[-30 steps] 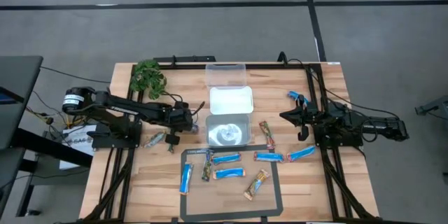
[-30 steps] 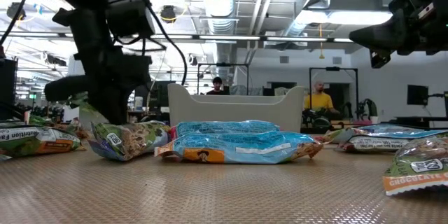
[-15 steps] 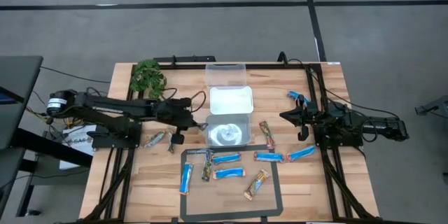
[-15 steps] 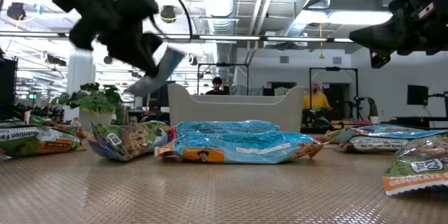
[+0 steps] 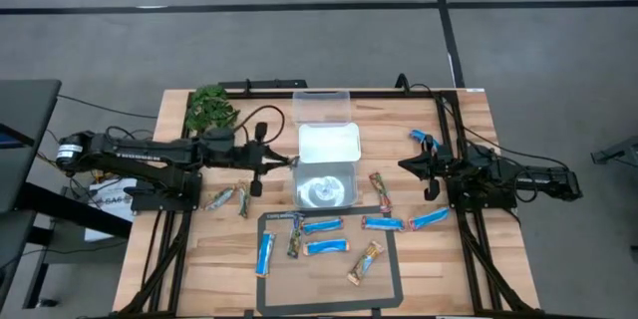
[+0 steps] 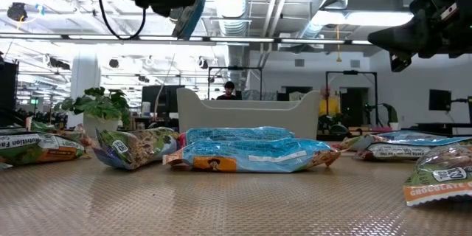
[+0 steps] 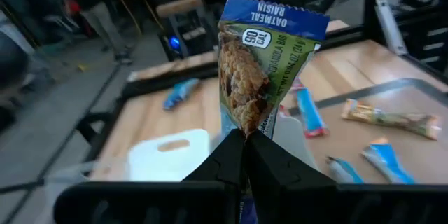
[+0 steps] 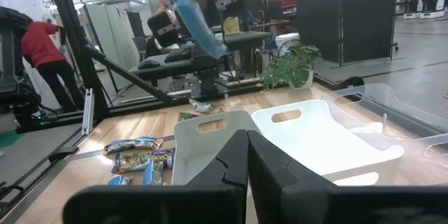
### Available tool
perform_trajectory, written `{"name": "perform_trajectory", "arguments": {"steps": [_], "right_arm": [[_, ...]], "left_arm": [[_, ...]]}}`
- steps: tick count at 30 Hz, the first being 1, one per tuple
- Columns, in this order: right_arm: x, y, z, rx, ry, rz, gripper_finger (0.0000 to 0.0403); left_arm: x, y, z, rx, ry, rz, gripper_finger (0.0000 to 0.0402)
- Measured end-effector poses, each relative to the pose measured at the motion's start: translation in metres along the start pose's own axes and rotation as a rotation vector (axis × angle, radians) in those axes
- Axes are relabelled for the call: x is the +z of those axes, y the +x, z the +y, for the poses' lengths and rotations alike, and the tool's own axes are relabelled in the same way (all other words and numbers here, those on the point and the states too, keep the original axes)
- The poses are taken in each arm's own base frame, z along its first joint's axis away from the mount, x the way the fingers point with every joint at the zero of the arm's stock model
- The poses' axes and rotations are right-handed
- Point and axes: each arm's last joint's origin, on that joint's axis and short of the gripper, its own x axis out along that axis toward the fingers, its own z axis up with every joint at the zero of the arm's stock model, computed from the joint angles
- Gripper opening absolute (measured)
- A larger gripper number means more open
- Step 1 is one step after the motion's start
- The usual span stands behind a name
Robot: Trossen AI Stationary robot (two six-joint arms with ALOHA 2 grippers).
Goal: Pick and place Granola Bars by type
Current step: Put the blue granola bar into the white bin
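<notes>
At the far left of the tabletop (image 5: 449,120) sits a green leafy plant (image 5: 209,110), with two loose granola bars (image 5: 229,198) just below the left arm. The left hand (image 5: 286,164) is clenched on an oatmeal raisin bar (image 7: 262,63), pinching its middle so the wrapper sticks out above and below the fingers. It is held in the air at the left edge of the near white bin (image 5: 326,184), which stands in line with a second white bin (image 5: 328,143) and a clear container (image 5: 320,106) behind it.

The grip is around the wrapper's middle, but the bar could still swing or slip out during the carry. Let go here at the rim, it might catch the bin wall and drop outside. Which bin suits this type cannot be judged from here, so a wrong choice would mix types.

In front of the bins, more bars lie in and around a dark-outlined mat (image 5: 384,296): several blue bars (image 5: 323,226), a dark one, a tan one and a reddish one.

At the right, the right hand (image 5: 429,177) waits above the tabletop, fingers closed together and empty, with one blue bar (image 5: 424,140) beyond it and another just in front of it.
</notes>
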Motion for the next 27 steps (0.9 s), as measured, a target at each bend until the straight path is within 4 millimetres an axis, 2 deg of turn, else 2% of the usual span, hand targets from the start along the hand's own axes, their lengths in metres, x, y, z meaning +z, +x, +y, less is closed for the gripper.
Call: {"name": "perform_trajectory", "arguments": {"steps": [4,9,14,19,23,27], "right_arm": [[0.000,0.000,0.000,0.000,0.000,0.000,0.0000],[0.000,0.000,0.000,0.000,0.000,0.000,0.0000],[0.000,0.000,0.000,0.000,0.000,0.000,0.0000],[0.000,0.000,0.000,0.000,0.000,0.000,0.0000],[0.000,0.000,0.000,0.000,0.000,0.000,0.0000],[0.000,0.000,0.000,0.000,0.000,0.000,0.0000]], "left_arm": [[-0.003,0.007,0.008,0.082,0.021,-0.003,0.0009],[-0.009,0.030,0.027,0.157,0.013,0.022,0.0009],[-0.007,0.066,0.053,0.199,0.052,0.099,0.0009],[-0.013,0.111,0.073,0.170,0.080,0.258,0.0009],[-0.023,0.143,0.084,0.138,0.085,0.441,0.0009],[-0.034,0.164,0.088,0.128,0.112,0.606,0.0009]]}}
